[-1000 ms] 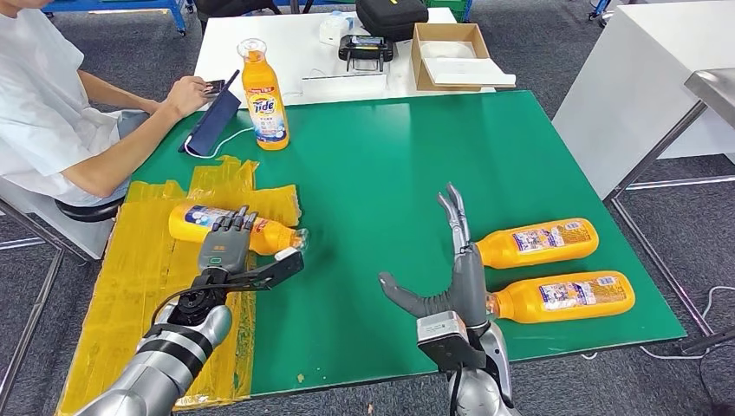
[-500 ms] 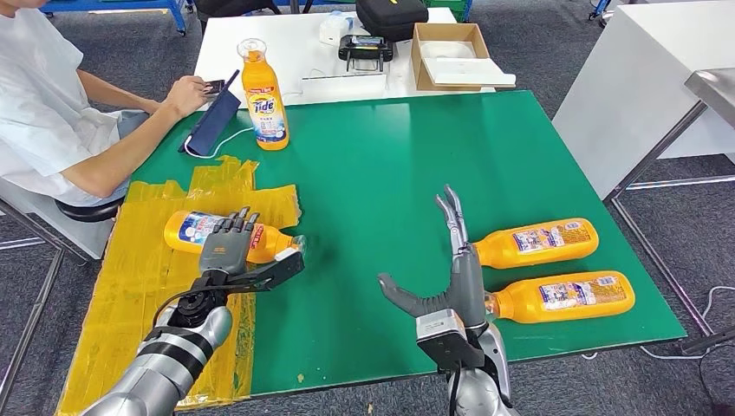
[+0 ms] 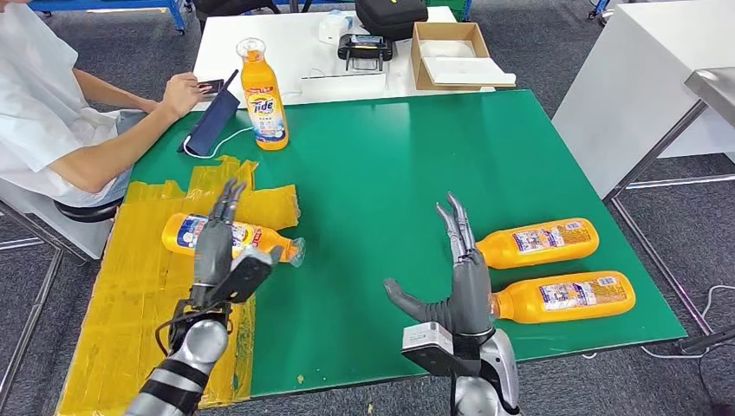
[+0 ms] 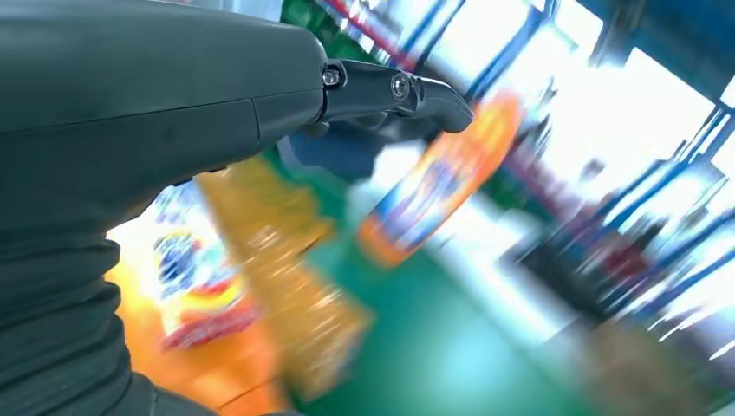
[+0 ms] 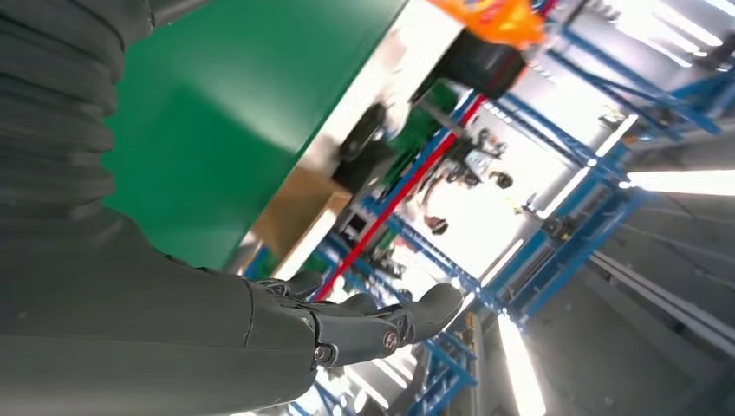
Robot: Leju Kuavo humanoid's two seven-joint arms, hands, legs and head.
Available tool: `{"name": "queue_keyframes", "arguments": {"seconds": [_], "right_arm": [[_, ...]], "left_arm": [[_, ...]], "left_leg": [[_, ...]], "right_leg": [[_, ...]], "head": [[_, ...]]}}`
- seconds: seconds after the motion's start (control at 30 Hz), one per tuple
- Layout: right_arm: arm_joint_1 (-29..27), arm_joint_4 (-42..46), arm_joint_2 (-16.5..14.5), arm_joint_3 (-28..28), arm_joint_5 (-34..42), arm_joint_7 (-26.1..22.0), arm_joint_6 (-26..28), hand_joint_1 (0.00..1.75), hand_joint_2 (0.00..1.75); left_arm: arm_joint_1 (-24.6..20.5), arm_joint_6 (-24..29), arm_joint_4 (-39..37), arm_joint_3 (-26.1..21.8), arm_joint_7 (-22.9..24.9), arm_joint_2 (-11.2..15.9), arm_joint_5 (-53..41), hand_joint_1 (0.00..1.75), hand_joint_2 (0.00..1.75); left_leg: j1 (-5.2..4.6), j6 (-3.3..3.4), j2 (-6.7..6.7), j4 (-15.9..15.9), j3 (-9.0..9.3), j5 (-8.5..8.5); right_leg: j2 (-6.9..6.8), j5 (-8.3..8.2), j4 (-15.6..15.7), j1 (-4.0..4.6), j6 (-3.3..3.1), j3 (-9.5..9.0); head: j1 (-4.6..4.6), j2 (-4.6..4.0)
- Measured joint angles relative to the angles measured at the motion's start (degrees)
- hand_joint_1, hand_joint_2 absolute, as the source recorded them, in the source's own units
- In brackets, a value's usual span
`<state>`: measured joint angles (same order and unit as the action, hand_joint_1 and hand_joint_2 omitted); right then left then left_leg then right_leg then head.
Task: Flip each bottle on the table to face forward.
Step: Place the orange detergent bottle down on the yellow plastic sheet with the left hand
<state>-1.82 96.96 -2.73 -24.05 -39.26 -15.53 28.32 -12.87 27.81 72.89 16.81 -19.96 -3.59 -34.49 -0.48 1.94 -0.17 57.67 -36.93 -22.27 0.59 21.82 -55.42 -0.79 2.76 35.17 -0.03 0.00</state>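
The green table (image 3: 390, 165) carried four orange bottles, and a yellow sheet (image 3: 130, 286) covered its left edge. A person (image 3: 52, 113) in a white shirt sat at the far left corner, beside a dark blue pouch (image 3: 211, 121).

Two bottles lay on their sides at the right, one behind the other, long axes running left to right, caps toward the middle of the table: the farther right bottle (image 3: 537, 243) and the nearer right bottle (image 3: 563, 296), labels facing up. The left bottle (image 3: 230, 237) also lay flat, partly on the yellow sheet, its cap pointing right and slightly toward the robot. The upright bottle (image 3: 263, 95) stood near the far left edge, label facing the robot.

The left hand (image 3: 221, 251) was raised over the lying left bottle, fingers straight and pointing away, thumb out to the right, holding nothing. The right hand (image 3: 464, 277) stood edge-up just left of the two right bottles, fingers extended forward, thumb spread left, released and empty. Its wrist sat close to the nearer right bottle's cap.
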Motion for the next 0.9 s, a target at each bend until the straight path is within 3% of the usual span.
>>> {"name": "queue_keyframes", "arguments": {"seconds": [0.17, 0.27, 0.47, 0.73, 0.9], "right_arm": [[-1.70, 1.42, 4.68, 3.27, -14.84, 7.57, -2.40, 0.00, 1.75], [-2.64, 1.85, 7.51, 5.55, -17.78, 9.61, -4.88, 0.00, 1.75], [-4.69, 2.49, 14.66, 11.53, -15.96, 10.13, -13.43, 0.00, 1.75], [-7.40, 1.48, 26.28, 20.90, -12.79, 8.84, -23.25, 0.00, 1.75], [-6.26, -2.44, 31.99, 25.80, -9.94, 7.01, -27.57, 0.00, 1.75]], "left_arm": [[8.75, 0.41, 16.93, -2.03, -2.70, 0.02, 7.37, 0.00, 1.75], [11.96, -1.52, 22.53, -3.34, -3.93, 0.01, 9.62, 0.00, 1.75], [15.54, -10.53, 28.38, -4.31, -5.03, 0.08, 16.43, 0.00, 1.75], [16.74, -24.26, 30.12, -4.34, -3.38, 1.05, 26.24, 0.00, 1.75], [16.63, -27.87, 29.74, -4.33, -3.00, 1.55, 28.92, 0.00, 1.75]], "left_leg": [[0.00, 0.02, -0.04, 0.00, -0.02, -0.06], [0.00, 0.03, -0.05, 0.00, -0.02, -0.04], [-0.04, 0.11, -0.07, 0.00, -0.02, 0.03], [-0.19, 0.17, -0.06, 0.00, -0.04, 0.01], [-0.20, 0.19, -0.06, 0.00, -0.04, 0.04]], "right_leg": [[-0.01, 0.08, 0.02, 0.00, -0.03, 0.02], [-0.01, 0.09, 0.03, 0.01, -0.06, 0.02], [-0.02, 0.00, 0.03, -0.02, 0.02, 0.00], [-0.02, -0.07, 0.04, -0.16, 0.14, 0.02], [-0.02, -0.11, 0.04, -0.17, 0.18, 0.01]], "head": [[0.01, 0.00], [-0.01, 0.00], [-0.01, 0.00], [-0.02, 0.00], [-0.03, 0.00]]}}
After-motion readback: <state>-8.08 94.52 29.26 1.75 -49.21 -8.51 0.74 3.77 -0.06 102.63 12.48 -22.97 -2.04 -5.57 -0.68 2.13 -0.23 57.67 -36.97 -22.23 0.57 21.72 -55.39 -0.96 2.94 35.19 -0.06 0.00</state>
